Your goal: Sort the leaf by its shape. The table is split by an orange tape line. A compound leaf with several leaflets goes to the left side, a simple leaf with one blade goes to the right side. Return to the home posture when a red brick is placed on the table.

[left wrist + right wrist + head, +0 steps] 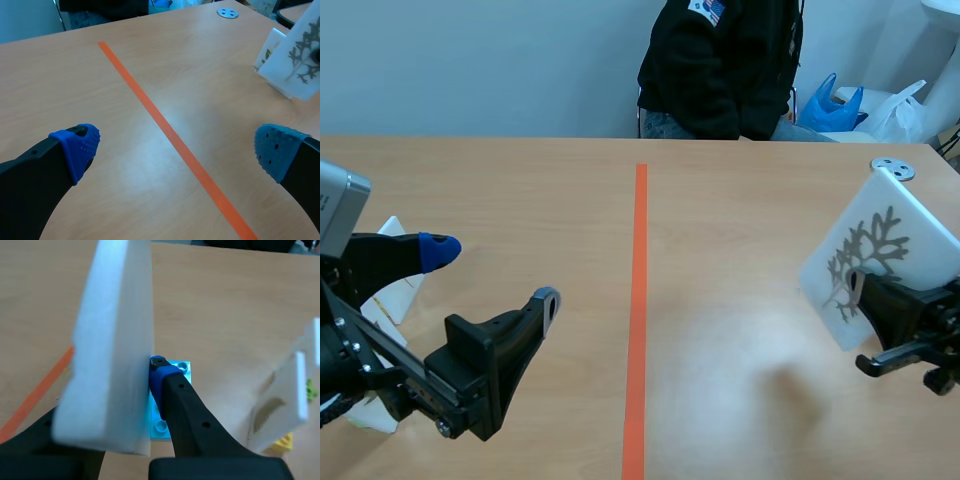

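Right gripper (857, 295) clamps white leaf card (880, 245); left gripper (494, 275) wide apart. Grey disc (892, 168) beyond card; person (720, 70) seated opposite.

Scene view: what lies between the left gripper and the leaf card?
Only the orange tape line crosses bare table between the open left gripper and the white leaf card; the scene view shows nothing else there.

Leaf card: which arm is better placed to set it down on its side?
Right. The right tool is shut on the leaf card, right of the orange tape line; the left tool is open, holding nothing.
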Motion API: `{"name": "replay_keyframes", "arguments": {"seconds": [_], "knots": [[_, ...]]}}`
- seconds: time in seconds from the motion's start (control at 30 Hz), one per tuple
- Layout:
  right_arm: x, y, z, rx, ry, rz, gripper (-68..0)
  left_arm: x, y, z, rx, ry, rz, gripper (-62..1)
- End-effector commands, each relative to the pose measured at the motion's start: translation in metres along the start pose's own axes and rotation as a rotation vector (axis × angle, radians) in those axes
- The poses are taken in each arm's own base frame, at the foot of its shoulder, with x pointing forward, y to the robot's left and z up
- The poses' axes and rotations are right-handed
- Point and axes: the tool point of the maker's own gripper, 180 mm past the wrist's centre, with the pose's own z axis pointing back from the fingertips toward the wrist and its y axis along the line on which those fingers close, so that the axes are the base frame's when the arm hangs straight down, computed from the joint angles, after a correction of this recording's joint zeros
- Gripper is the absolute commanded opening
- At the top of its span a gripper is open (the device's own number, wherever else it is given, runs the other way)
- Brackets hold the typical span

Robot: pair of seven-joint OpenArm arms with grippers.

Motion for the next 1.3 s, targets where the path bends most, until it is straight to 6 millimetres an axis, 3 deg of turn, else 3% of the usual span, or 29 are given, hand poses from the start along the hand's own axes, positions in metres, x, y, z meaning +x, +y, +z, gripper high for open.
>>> {"name": "replay_keyframes", "arguments": {"seconds": [0.0, 0.23, 0.57, 0.87, 1.13, 1.27], "knots": [[0.009, -0.006, 0.0, -0.012, -0.028, -0.002, -66.0, 0.004, 0.0, 0.001, 0.003, -0.018, 0.005, 1.4], [-0.008, -0.024, 0.009, -0.083, 0.026, -0.025, -66.0, 0.004, 0.0, 0.001, 0.003, -0.02, 0.005, 1.4], [-0.043, -0.051, 0.005, -0.16, 0.078, -0.104, -66.0, 0.006, 0.0, 0.001, 0.003, -0.033, 0.005, 1.4], [-0.057, -0.072, 0.008, -0.28, 0.088, -0.118, -65.6, 0.006, 0.0, 0.001, 0.003, -0.033, 0.005, 1.4], [-0.058, -0.077, 0.01, -0.309, 0.091, -0.112, -51.6, 0.006, 0.0, 0.001, 0.003, -0.033, 0.005, 1.4], [-0.056, -0.078, 0.01, -0.31, 0.077, -0.11, -38.4, 0.006, 0.0, 0.001, 0.003, -0.033, 0.005, 1.4]]}}
